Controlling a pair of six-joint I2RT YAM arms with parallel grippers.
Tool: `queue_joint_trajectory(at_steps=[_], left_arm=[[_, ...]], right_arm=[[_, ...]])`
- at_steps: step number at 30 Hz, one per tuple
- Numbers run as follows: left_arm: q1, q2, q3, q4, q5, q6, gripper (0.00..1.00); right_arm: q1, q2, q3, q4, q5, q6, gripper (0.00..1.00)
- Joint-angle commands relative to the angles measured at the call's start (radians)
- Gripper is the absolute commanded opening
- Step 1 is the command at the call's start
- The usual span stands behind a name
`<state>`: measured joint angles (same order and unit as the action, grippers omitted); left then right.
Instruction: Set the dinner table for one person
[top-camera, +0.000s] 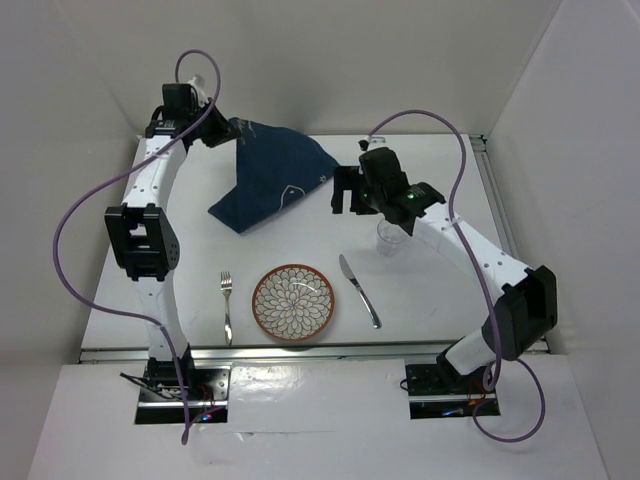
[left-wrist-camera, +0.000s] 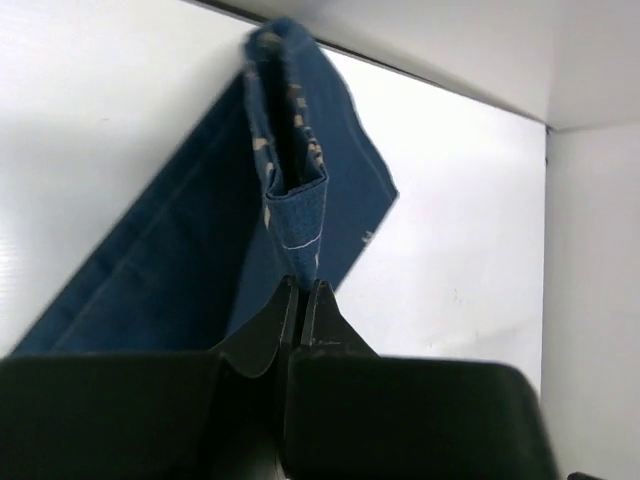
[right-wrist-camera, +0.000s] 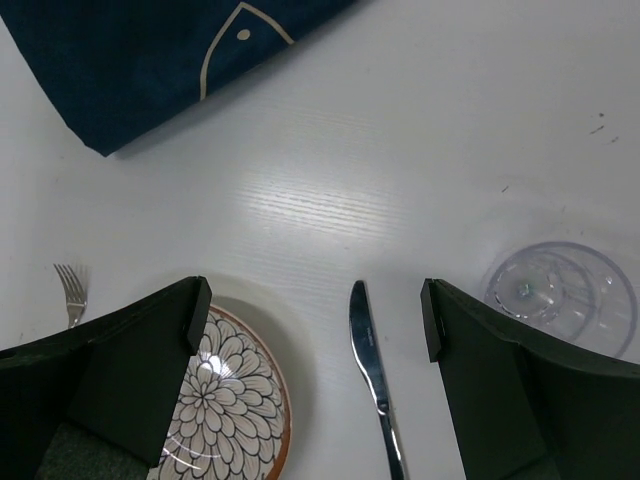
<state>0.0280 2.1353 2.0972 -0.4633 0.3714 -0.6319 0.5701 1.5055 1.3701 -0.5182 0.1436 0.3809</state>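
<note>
The dinner table (top-camera: 300, 240) is the big white top that fills the middle of the overhead view, with both arms mounted at its 6 o'clock edge. A patterned plate (top-camera: 294, 302) sits on it near that edge, between the two arm bases. A fork (top-camera: 227, 305) lies just beside the plate at its 9 o'clock and a knife (top-camera: 360, 292) at its 3 o'clock. Both are apart from the rim, with their handles towards the near edge. A clear glass (top-camera: 390, 238) stands at about 1 o'clock from the plate, partly under the right arm. A blue cloth (top-camera: 270, 175) lies at 11 to 12 o'clock from the plate, towards the far side of the table. The left claw (top-camera: 213, 128) is at the cloth's 10 o'clock corner. In the left wrist view the left claw (left-wrist-camera: 303, 292) is clamped tight on a folded edge of the blue cloth (left-wrist-camera: 180, 270), and bare table (left-wrist-camera: 470, 250) shows beyond it. The right claw (top-camera: 345, 190) hovers at the cloth's 3 o'clock, gripping nothing. In the right wrist view the right claw (right-wrist-camera: 315, 305) is spread wide above the table (right-wrist-camera: 330, 180). Below it are the knife (right-wrist-camera: 370, 360), the plate (right-wrist-camera: 230, 400), the fork (right-wrist-camera: 70, 290), the glass (right-wrist-camera: 560, 290) and a corner of the cloth (right-wrist-camera: 130, 60).
</note>
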Motion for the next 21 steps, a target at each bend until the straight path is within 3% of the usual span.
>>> queue_joint_trajectory(at_steps=[1, 8, 12, 15, 17, 19, 20, 21], left_arm=[[-0.042, -0.029, 0.056, 0.002, 0.081, 0.081, 0.0], [-0.172, -0.067, 0.11, -0.069, 0.184, 0.182, 0.0], [-0.328, -0.112, 0.047, -0.095, 0.205, 0.277, 0.0], [-0.381, -0.117, 0.032, -0.165, 0.226, 0.356, 0.0], [-0.381, -0.078, 0.096, -0.272, 0.161, 0.365, 0.36], [-0.334, -0.078, 0.109, -0.302, 0.161, 0.347, 0.56], [-0.311, -0.092, 0.1, -0.302, 0.161, 0.336, 0.77], [-0.289, -0.11, 0.086, -0.292, 0.14, 0.322, 0.8]], right_arm=[[0.01, -0.082, -0.032, 0.001, 0.033, 0.035, 1.0], [0.01, -0.159, -0.078, 0.03, 0.08, 0.084, 1.0], [0.01, -0.217, -0.14, 0.02, 0.111, 0.107, 1.0], [-0.001, -0.235, -0.195, 0.029, 0.111, 0.13, 1.0], [-0.01, -0.235, -0.215, 0.038, 0.081, 0.139, 1.0], [-0.01, -0.226, -0.227, 0.05, 0.053, 0.139, 1.0], [-0.019, -0.226, -0.227, 0.05, 0.042, 0.139, 1.0], [-0.019, -0.206, -0.227, 0.063, 0.031, 0.139, 1.0]])
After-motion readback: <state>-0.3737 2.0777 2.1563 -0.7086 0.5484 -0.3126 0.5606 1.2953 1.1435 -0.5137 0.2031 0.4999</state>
